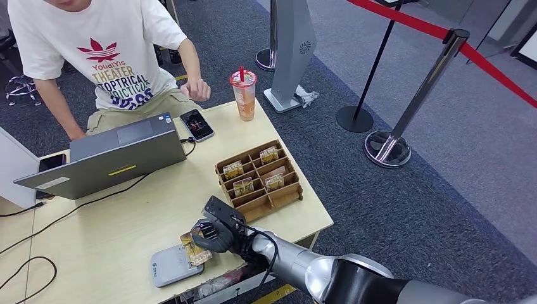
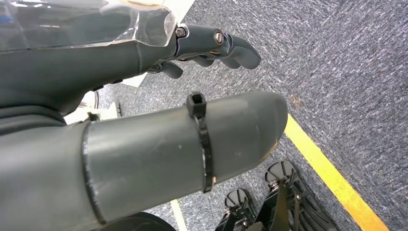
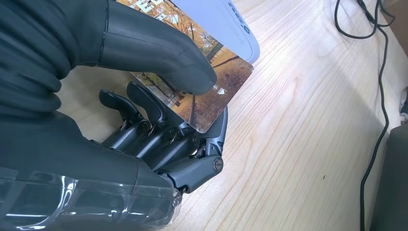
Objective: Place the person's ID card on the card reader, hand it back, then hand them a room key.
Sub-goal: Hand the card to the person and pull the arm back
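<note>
My right hand (image 1: 215,233) is low over the table's near edge and pinches a card (image 3: 211,91) printed with an autumn tree scene between thumb and fingers. The card's (image 1: 195,249) far end overlaps a corner of the flat white-grey card reader (image 1: 166,267), which is also in the right wrist view (image 3: 226,24). A wooden tray (image 1: 259,180) with several compartments holds similar cards, to the right of my hand. The person (image 1: 107,57) sits at the table's far side with a fist raised. My left hand (image 2: 144,139) hangs over the carpet with nothing in it, fingers (image 2: 216,45) loosely extended.
A grey laptop (image 1: 107,158) with trailing cables stands at the left. A phone (image 1: 197,125) and a drink cup (image 1: 244,94) sit near the far edge. Barrier posts (image 1: 387,149) with red tape and a grey stand (image 1: 290,50) are on the carpet to the right.
</note>
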`<action>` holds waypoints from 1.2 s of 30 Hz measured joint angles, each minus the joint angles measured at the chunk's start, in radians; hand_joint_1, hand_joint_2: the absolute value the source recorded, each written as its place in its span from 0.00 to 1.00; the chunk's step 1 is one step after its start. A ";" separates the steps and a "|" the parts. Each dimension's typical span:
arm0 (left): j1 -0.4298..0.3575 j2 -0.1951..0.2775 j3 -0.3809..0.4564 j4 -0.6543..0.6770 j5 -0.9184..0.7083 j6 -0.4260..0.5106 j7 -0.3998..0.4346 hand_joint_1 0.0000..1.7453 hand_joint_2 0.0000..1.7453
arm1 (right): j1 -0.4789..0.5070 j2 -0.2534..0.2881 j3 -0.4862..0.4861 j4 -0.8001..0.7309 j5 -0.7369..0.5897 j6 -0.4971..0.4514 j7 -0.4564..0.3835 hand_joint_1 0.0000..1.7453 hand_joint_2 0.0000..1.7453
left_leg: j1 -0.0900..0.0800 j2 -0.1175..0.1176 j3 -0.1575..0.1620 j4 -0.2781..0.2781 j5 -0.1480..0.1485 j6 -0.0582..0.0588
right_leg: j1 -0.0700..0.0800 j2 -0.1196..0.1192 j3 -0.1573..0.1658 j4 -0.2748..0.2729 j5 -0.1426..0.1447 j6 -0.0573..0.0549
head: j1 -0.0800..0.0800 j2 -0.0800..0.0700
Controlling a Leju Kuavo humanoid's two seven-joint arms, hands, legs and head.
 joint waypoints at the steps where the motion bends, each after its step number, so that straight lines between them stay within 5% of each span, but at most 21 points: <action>1: 0.000 0.000 0.000 0.000 0.000 0.001 -0.001 0.00 0.00 | 0.000 0.000 0.003 0.001 0.003 -0.003 0.002 1.00 1.00 | 0.000 0.000 0.001 0.000 0.000 0.000 | 0.000 0.000 0.000 0.000 0.000 0.000 | 0.000 0.000; 19: 0.001 -0.006 0.000 0.000 0.002 0.010 -0.016 0.00 0.00 | 0.009 -0.002 0.013 -0.013 -0.022 -0.011 -0.035 1.00 1.00 | 0.000 0.001 0.002 0.000 0.000 0.000 | 0.000 0.000 0.002 0.000 0.001 0.000 | 0.000 0.000; 36: 0.002 -0.015 0.001 0.000 0.010 0.010 -0.033 0.00 0.00 | 0.045 -0.043 -0.071 -0.297 -0.075 -0.038 -0.072 1.00 1.00 | 0.000 0.001 0.000 0.000 0.000 0.000 | 0.000 0.000 0.000 0.000 0.000 0.000 | 0.000 0.000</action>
